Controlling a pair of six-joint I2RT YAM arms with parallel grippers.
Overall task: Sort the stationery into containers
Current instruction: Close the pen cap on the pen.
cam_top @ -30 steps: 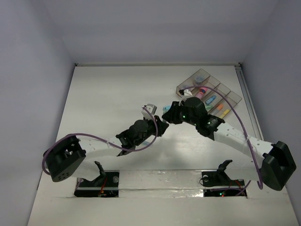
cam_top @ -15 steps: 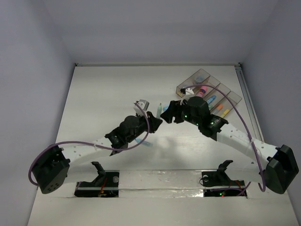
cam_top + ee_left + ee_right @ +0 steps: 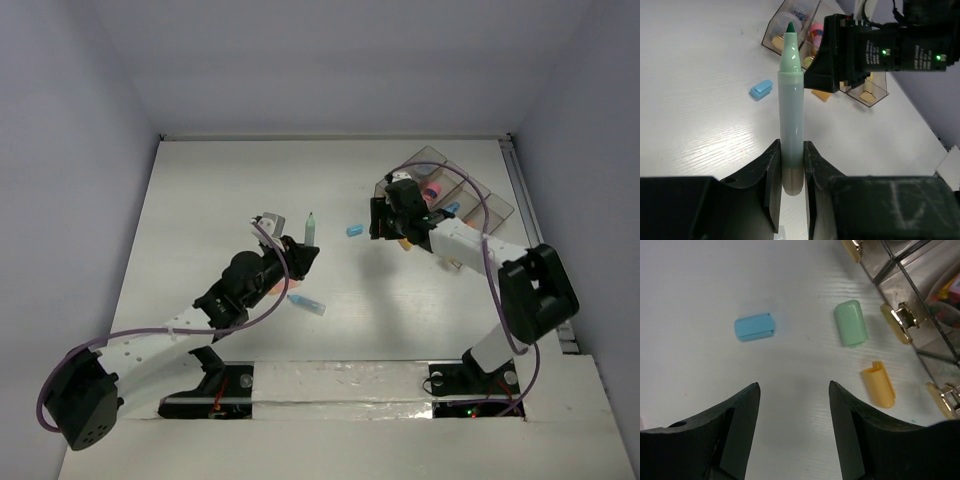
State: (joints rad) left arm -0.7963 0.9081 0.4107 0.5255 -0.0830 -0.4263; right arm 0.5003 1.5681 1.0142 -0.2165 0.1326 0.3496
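The left gripper (image 3: 791, 156) clamps the uncapped pale green plastic marker (image 3: 791, 110) upright at frame centre, probably presenting it for capping. The right gripper (image 3: 794, 390), fingers apart, hangs near the matching pale green cap (image 3: 851, 323), lower left of the smoky divided tray (image 3: 498, 205).

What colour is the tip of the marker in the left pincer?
Dark green; the tip shows best in the left wrist view.

no legible text, labels or numbers anywhere

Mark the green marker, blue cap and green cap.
green marker (image 3: 791, 135): left wrist view, mid barrel.
blue cap (image 3: 755, 326): right wrist view, middle of side.
green cap (image 3: 851, 323): right wrist view, middle of side.
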